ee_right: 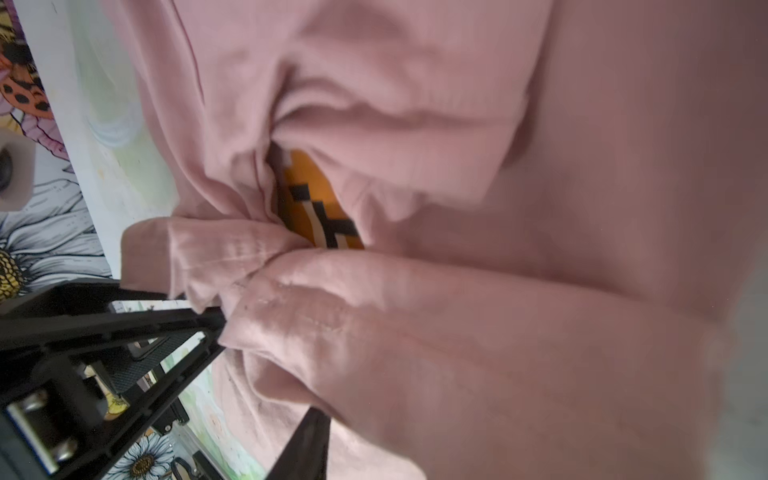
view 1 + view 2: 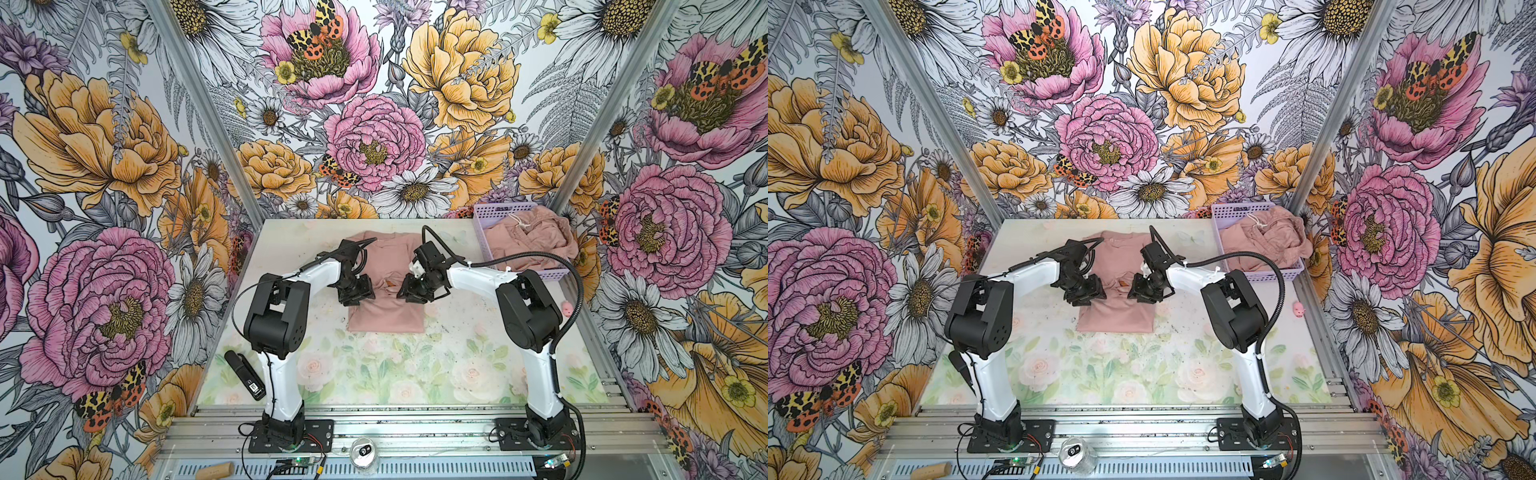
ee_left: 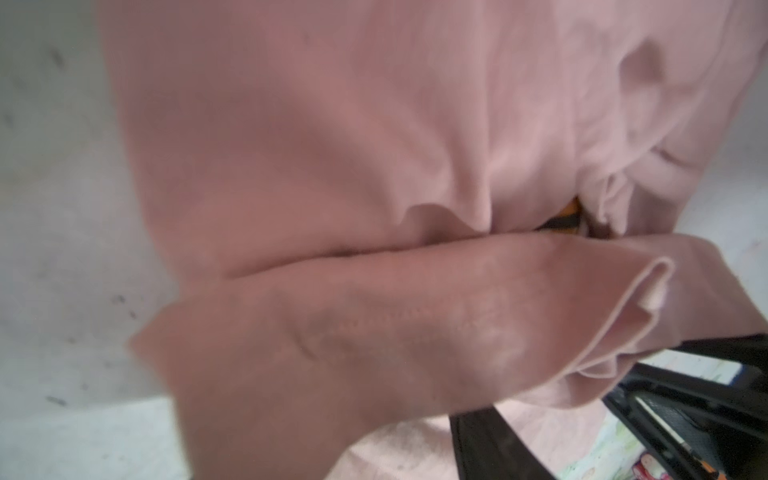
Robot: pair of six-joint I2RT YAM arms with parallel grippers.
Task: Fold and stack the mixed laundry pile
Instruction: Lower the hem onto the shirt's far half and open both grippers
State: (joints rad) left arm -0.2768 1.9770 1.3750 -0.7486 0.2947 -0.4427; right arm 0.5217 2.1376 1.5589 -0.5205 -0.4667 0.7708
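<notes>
Flowered wallpaper closes round on three sides, and under it lies the pale, rose-printed table. At its middle the dusty-pink T-shirt is spread print-down, seen in both top views. Its long axis runs straight away from my two bases toward the back wall. I stand at its waist, my left gripper on the left side edge and my right gripper on the right side edge. They face each other across the cloth, and neither is nearer.

Between them a stitched edge lies crosswise, raised in a soft roll. In the right wrist view that roll sits between my fingers, and behind it the cloth gapes to show a slip of the orange and black pixel print. In the left wrist view the same roll drapes over one finger. Cloth is in both jaws, but I cannot tell whether either pair is pinching it or standing loose around it.

I judge this to be the crosswise fold of the shirt. The coming move turns on how the edge lies: it runs from one gripper to the other, square to the shirt's length. Both ends must travel together along that length, or the fold will skew.

The drawstring piece lies crumpled in the lilac basket at the far right corner, well apart from the shirt and on my right arm's side.
</notes>
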